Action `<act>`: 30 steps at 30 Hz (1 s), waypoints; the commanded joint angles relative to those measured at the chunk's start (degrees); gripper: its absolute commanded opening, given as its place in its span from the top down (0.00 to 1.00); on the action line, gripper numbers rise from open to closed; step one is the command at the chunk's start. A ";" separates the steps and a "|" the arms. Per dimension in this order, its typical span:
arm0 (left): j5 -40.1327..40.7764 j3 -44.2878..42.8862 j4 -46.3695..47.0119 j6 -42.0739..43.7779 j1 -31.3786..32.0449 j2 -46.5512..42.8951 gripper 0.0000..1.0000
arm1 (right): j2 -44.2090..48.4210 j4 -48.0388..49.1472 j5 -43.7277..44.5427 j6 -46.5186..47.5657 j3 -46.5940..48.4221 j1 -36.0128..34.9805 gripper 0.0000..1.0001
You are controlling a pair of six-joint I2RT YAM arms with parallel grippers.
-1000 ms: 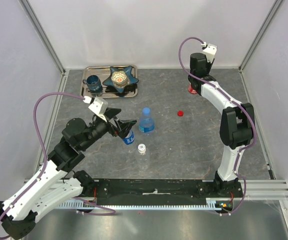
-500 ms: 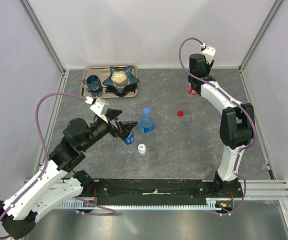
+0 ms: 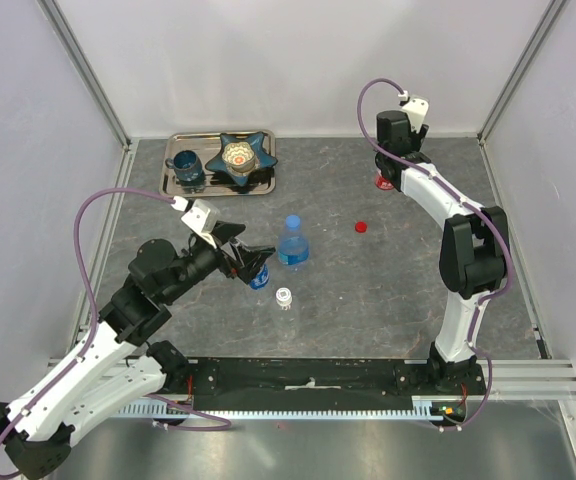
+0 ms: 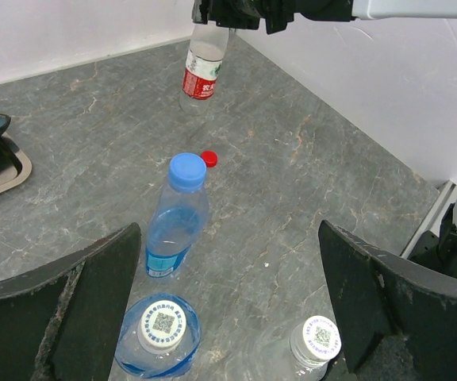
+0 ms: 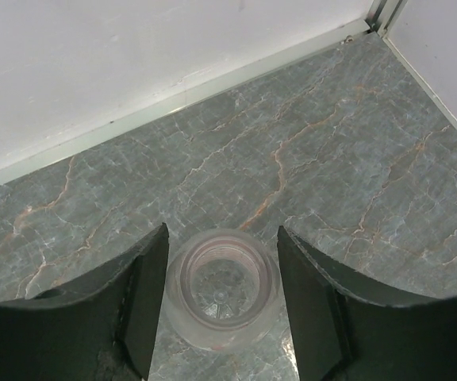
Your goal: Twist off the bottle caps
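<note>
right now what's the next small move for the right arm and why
Probably lift the right gripper straight up, clear of the red-labelled bottle. Its mouth is already open, the red cap lies apart on the table, and the fingers stand either side of the neck with a gap, so that bottle looks done.

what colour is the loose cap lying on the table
Red. The loose cap shows best in the left wrist view, just beyond the blue-capped bottle.
</note>
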State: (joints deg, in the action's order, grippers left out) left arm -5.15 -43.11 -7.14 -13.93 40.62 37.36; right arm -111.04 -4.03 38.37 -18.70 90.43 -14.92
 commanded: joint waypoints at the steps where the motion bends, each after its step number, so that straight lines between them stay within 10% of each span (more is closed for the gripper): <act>1: -1.27 0.40 2.04 -2.06 0.07 -1.07 0.01 | 3.11 -0.54 -0.14 -0.73 -0.35 -0.46 0.35; 30: -2.41 0.49 1.95 -2.68 0.07 -0.80 0.00 | 4.70 -2.38 -3.74 -2.22 -0.43 -0.99 0.23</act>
State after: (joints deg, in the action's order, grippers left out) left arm -6.57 -42.72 -7.16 -14.79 40.62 36.64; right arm -110.10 -7.03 35.51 -19.90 90.35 -15.53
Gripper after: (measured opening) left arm 0.993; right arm 0.776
